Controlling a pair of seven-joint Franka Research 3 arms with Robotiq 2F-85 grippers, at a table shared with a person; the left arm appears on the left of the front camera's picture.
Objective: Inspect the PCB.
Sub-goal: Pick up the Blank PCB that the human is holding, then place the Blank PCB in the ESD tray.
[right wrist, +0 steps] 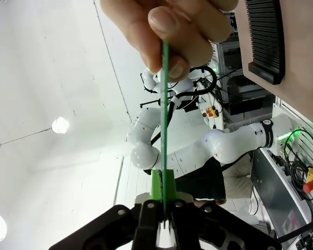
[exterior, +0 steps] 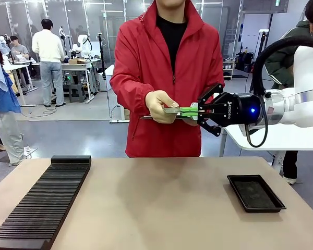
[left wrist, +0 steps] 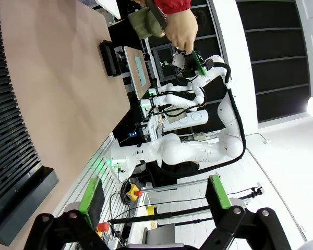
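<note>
- Right gripper (exterior: 191, 111): I see its pads pinching one end of the PCB (exterior: 178, 110), which lies level in mid-air. A person's hand (exterior: 160, 105) grips the other end, just ahead of the fingertips.
- Left gripper (left wrist: 154, 195): fingers spread wide.
- Under the right gripper: open table (exterior: 156, 203).
- Tray (exterior: 236, 191): below its wrist, dark floor showing.
- Rack (exterior: 47, 203): well beyond the fingertips, along the table edge.

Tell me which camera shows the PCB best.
The right wrist view: the PCB is closest there, an edge-on green line running from the person's fingers into the shut right claw. The front view shows a thin sliver between them; the left wrist view, a tiny far-off speck.
</note>
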